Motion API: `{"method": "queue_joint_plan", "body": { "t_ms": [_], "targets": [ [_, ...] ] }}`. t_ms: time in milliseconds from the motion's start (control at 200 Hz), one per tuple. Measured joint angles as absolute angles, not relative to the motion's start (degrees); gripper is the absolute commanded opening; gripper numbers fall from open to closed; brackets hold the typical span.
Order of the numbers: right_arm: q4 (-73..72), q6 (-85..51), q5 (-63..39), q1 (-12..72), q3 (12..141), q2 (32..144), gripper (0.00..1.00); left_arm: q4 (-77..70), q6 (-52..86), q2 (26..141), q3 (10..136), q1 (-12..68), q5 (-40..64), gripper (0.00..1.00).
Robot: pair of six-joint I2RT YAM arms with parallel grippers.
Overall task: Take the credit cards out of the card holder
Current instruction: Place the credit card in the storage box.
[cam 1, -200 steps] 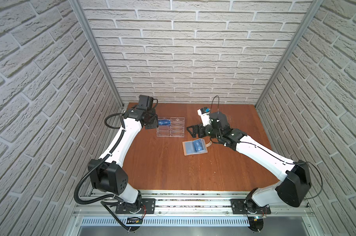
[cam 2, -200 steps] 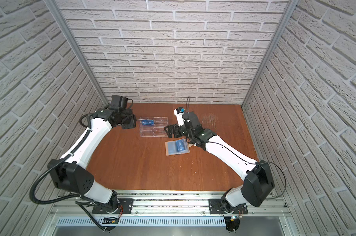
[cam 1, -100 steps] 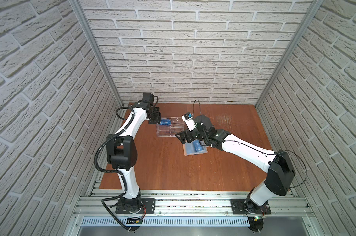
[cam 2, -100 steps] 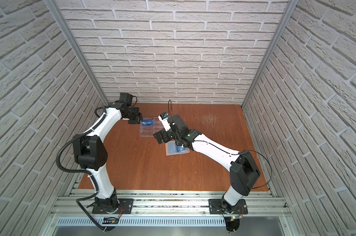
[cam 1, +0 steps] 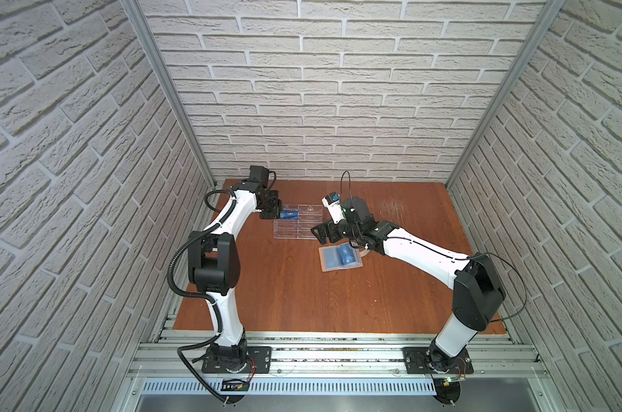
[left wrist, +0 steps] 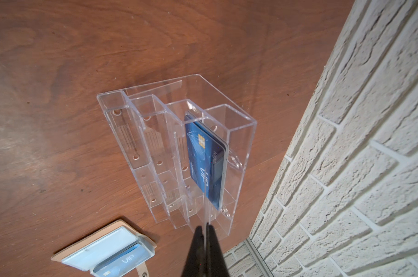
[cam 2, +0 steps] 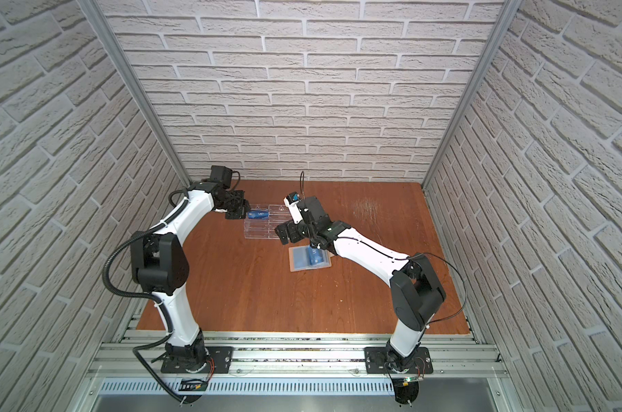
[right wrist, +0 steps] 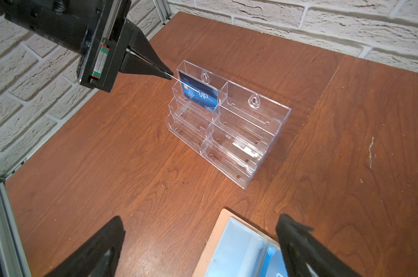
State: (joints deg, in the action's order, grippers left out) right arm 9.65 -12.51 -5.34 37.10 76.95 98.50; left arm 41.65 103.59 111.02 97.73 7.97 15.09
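The tan card holder [cam 1: 329, 258] [cam 2: 299, 258] lies open on the table with a blue credit card [cam 1: 346, 254] [left wrist: 124, 261] in its right sleeve. My right gripper [cam 1: 324, 233] [right wrist: 200, 219] hangs open just above the holder's far left corner [right wrist: 236, 249], touching nothing. My left gripper [cam 1: 271, 213] [left wrist: 205, 227] is shut on a credit card [left wrist: 206, 215] that shows only as a thin pale edge. That card reaches over the back left slot of the clear rack [cam 1: 297, 228] [right wrist: 239, 134], where blue credit cards [right wrist: 200, 96] [left wrist: 203, 153] stand.
The rack stands at the back of the table near the left wall [left wrist: 347, 144] and its metal corner post [right wrist: 2, 215]. Its other slots hold no cards. Bare brown tabletop [cam 1: 302, 303] stretches in front of the holder.
My right gripper has moved left, from behind the holder to its far left corner near the rack, staying open. The left gripper has moved down and across toward the rack's back left slot, shut.
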Motion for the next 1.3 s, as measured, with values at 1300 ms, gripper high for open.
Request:
{"method": "queue_joint_plan", "body": {
  "t_ms": [1300],
  "targets": [
    [7.11, -14.33, -10.81, 34.89, 73.78, 98.74, 1.0, 35.9, 106.76, 113.4, 94.65, 7.81, 16.19, 0.08]
  ]
}}
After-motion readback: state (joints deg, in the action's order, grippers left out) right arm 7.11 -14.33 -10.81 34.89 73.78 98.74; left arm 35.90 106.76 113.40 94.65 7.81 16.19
